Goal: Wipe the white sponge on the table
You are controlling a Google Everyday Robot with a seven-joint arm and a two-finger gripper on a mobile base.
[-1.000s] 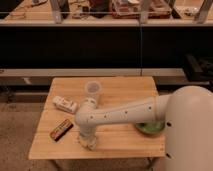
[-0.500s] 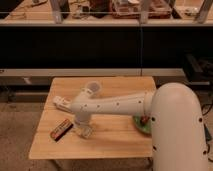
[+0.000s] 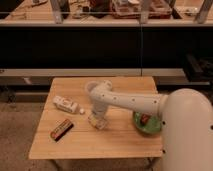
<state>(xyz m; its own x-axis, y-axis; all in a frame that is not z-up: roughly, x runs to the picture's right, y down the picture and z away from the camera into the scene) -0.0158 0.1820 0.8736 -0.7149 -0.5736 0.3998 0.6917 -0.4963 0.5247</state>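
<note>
The white sponge (image 3: 98,122) lies on the wooden table (image 3: 120,142) near its middle, slightly left. My gripper (image 3: 97,118) points straight down onto it from the white arm (image 3: 130,102), which reaches in from the right. The gripper is shut on the sponge and presses it against the tabletop. The gripper hides most of the sponge; only its pale lower edge shows.
A white bottle (image 3: 66,104) lies on its side at the left. A dark snack bar (image 3: 61,129) lies near the front left. A green bowl (image 3: 147,124) sits at the right, partly behind my body. A white cup (image 3: 91,86) stands behind the arm.
The gripper and the sponge slid from the front of the table leftward and back, then to the right toward the middle. The other objects stayed put.
</note>
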